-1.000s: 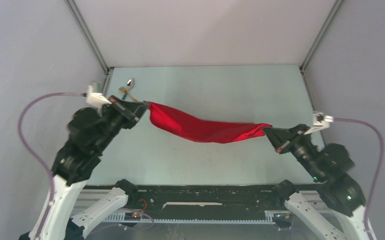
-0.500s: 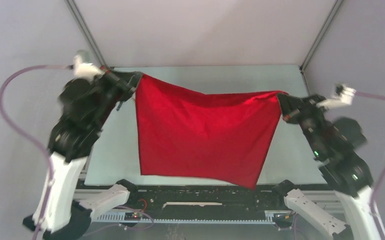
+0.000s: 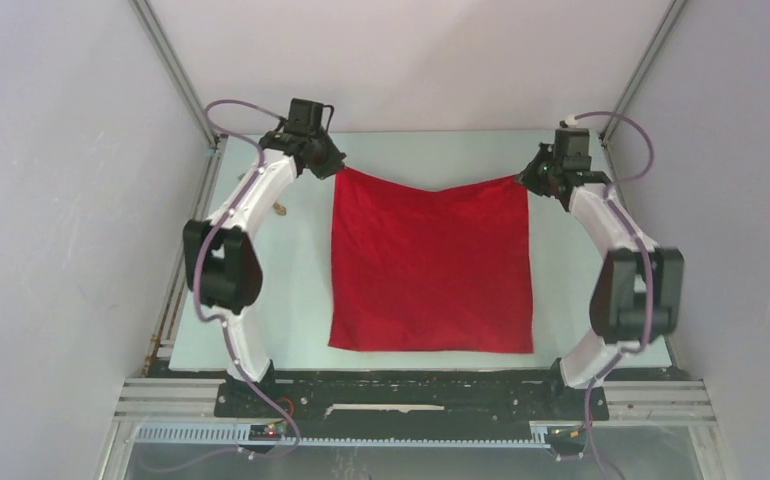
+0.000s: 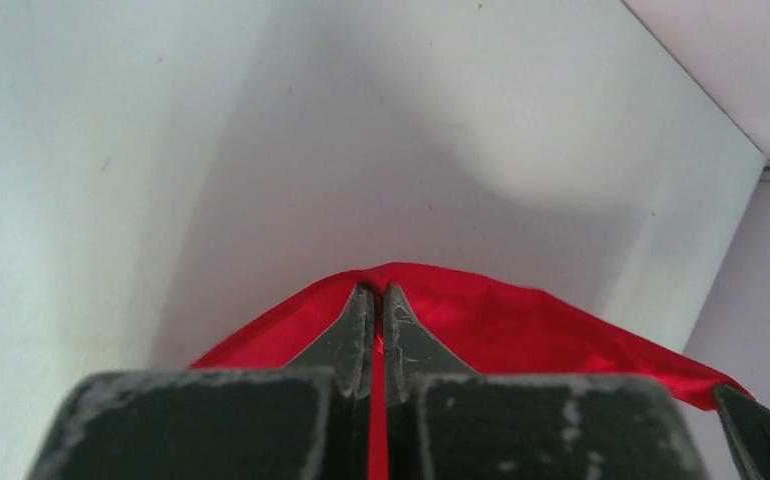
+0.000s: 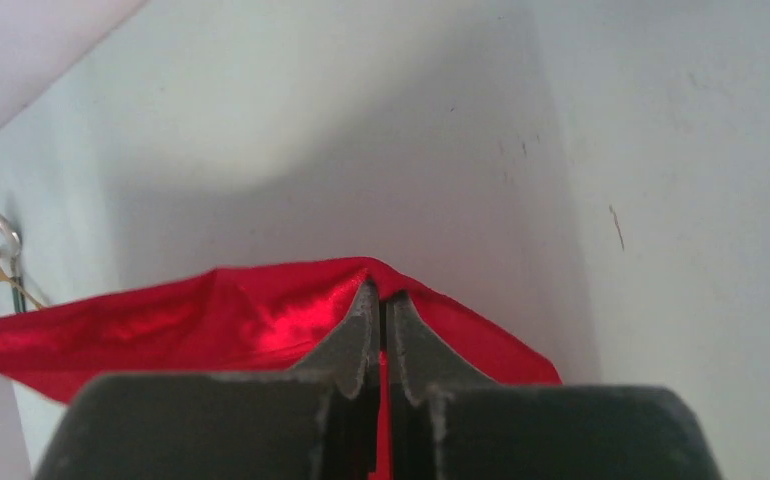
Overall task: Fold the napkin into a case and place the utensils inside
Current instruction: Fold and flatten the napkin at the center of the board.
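The red napkin is held up as an open square over the pale table; no case is in view. My left gripper is shut on its far left corner, and the cloth bulges past the closed fingertips of that gripper. My right gripper is shut on the far right corner, with red fabric pinched between its tips. The far edge sags a little between the two grips. The utensils peek out beside the left arm, mostly hidden; a silver spoon and a gold piece show at the left edge of the right wrist view.
Grey walls and metal frame posts close in the table on three sides. Both arms reach out to the far side, their cables looping above the wrists. A black rail runs along the near edge.
Both arms have swung forward and down to the far side. The napkin, bunched between them a second ago and then hanging open, is now held spread lower over the table, corners still gripped.
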Robot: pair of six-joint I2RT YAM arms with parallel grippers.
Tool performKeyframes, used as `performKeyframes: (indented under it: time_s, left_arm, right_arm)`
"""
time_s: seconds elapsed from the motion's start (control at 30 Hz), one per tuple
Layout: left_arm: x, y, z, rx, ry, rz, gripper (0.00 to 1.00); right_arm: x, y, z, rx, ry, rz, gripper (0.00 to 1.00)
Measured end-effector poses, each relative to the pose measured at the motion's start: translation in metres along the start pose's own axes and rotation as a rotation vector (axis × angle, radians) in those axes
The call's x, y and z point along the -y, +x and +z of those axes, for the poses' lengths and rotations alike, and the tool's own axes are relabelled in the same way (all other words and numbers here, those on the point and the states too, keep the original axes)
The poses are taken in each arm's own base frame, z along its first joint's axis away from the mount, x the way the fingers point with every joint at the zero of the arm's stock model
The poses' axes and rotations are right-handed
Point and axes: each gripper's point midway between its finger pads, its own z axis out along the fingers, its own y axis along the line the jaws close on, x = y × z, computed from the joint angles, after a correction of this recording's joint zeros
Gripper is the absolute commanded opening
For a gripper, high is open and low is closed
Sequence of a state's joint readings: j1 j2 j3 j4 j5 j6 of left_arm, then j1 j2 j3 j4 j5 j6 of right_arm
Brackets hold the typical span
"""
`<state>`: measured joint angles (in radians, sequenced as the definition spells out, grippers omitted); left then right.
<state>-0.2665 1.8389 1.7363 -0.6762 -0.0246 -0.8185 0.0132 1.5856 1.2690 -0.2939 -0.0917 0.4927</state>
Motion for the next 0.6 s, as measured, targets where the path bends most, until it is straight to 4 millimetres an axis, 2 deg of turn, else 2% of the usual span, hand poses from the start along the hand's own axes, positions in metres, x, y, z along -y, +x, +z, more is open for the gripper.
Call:
performKeyframes:
  time_s: [0.1,0.23,0.43,0.5,0.6]
  left_arm:
    - [0.002,0.002,0.044,-0.051,-0.004,-0.008,0.0]
    - [0.007,0.005,0.073,-0.087,0.017,-0.012,0.0]
    - [-0.001,0.017,0.074,-0.117,0.013,-0.019,0.0]
    - [-0.015,0.03,0.07,-0.142,-0.013,-0.029,0.0]
    - [-0.043,0.057,0.058,-0.194,-0.074,-0.039,0.0]
  right_arm:
    - [0.014,0.013,0.045,-0.109,-0.022,0.02,0.0]
    - [0.016,0.015,0.074,-0.172,-0.062,0.032,0.0]
    - [0.007,0.012,0.07,-0.2,-0.103,0.031,0.0]
    - [0.008,0.018,0.066,-0.226,-0.096,0.037,0.0]
    - [0.019,0.043,0.053,-0.279,-0.067,0.054,0.0]
